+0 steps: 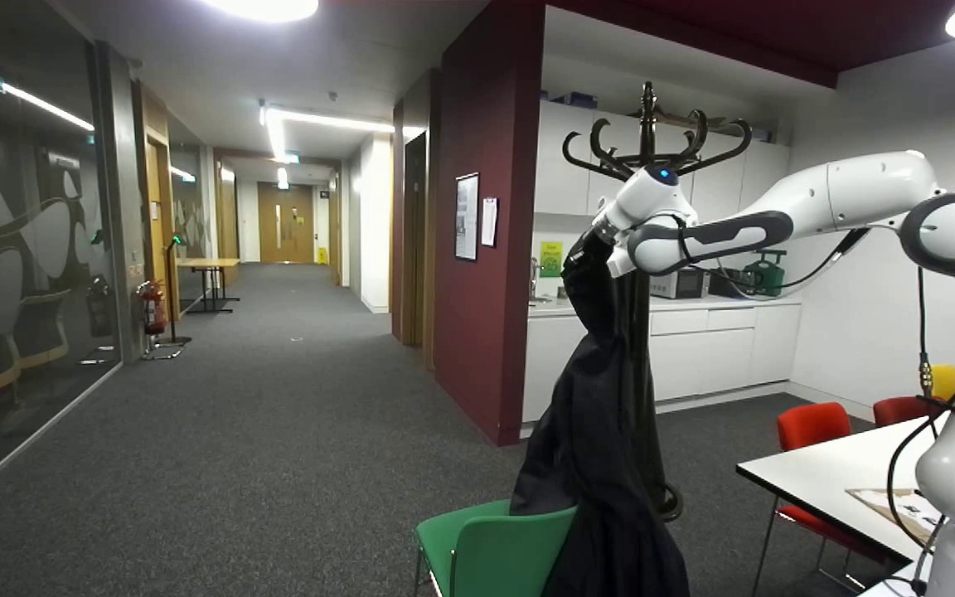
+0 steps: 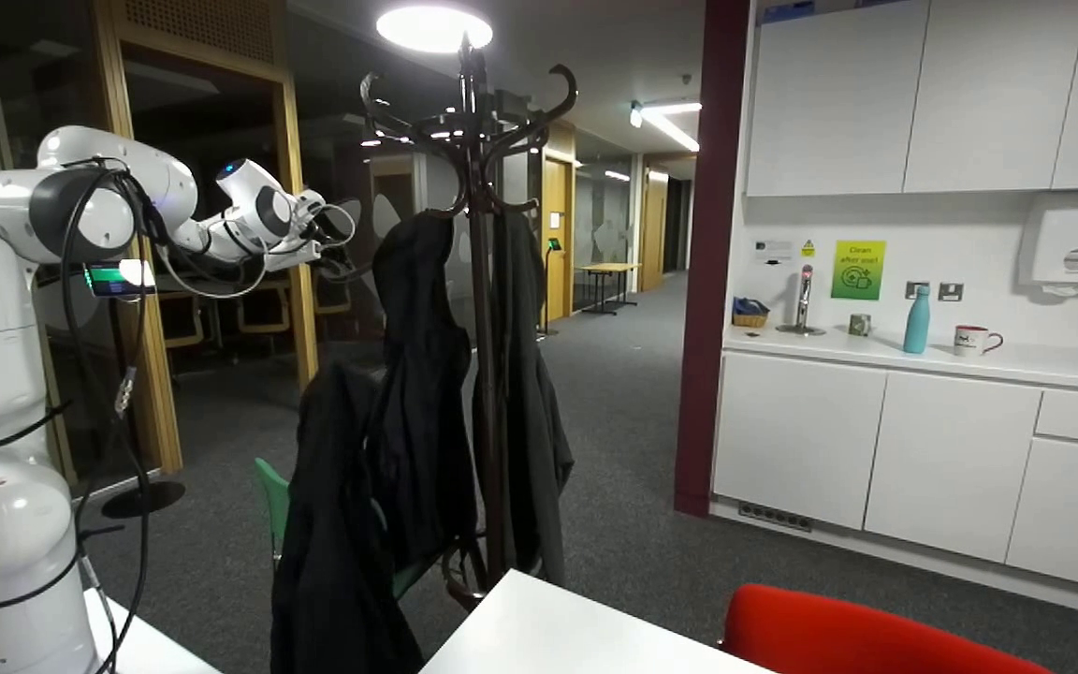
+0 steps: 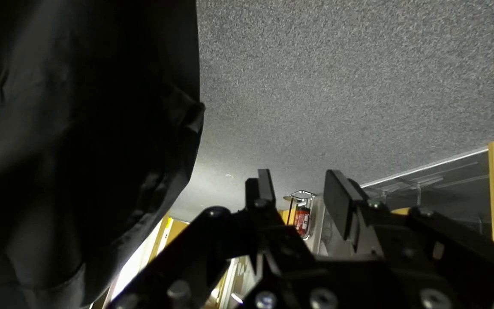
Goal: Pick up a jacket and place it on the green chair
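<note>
End effector (image 3: 299, 184): fingers (image 3: 336, 195) are parted — nothing is clasped.
Jacket (image 1: 593, 394): judged soft, limp — best pinched high, near the end effector.

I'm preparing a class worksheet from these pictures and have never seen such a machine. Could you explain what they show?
The white machine is a robot arm. Two pictures come from cameras standing apart from it. The third comes from its wrist and appears upside down, with carpet at the top. There you see its jaws: they stand open, holding nothing, with dark cloth alongside. In an exterior view, a black jacket hangs on the coat stand. Dark cloth also partly hides a green chair. A mug and a blue bottle stand on the counter, and something flat, which I can't identify, lies on the white table.
</note>
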